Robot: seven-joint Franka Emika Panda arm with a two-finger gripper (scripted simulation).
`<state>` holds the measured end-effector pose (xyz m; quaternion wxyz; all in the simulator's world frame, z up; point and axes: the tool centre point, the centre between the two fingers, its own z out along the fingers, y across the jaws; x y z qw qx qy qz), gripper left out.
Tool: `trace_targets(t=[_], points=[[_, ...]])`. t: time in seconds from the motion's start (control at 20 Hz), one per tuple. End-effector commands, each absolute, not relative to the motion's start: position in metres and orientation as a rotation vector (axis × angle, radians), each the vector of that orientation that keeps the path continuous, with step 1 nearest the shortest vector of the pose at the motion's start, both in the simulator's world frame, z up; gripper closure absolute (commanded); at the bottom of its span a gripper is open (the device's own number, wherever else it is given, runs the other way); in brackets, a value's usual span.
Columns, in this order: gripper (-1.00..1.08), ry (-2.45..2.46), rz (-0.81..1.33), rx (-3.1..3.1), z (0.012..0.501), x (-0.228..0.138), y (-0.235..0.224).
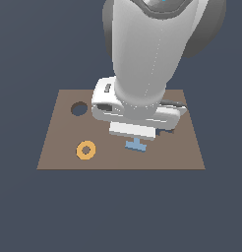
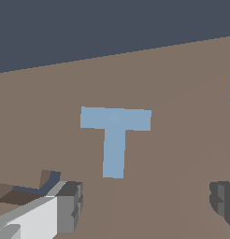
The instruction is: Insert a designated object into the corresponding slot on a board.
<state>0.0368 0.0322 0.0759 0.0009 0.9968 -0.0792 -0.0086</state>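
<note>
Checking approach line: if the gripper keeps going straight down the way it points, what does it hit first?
Most likely the blue T, lying flat on the board. It sits between the open jaws of the gripper, so they would probably straddle it and meet the board. Depth is unclear.

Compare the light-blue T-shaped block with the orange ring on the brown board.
The light-blue T-shaped block is a solid T of straight bars; the orange ring is round with a hole. The block lies directly under the open gripper; the ring sits apart, toward the exterior view's left. Both lie flat on the brown board and look similar in size.
</note>
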Motion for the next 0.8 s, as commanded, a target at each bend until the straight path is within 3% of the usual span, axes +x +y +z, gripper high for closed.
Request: trace_targets(t=[0.0,0.75], points=[[-0.92,-0.277,-0.016,3.128,0.066,0.047,0.038],[-0.92,-0.323,0.0,3.125,0.05,0.065,0.048]])
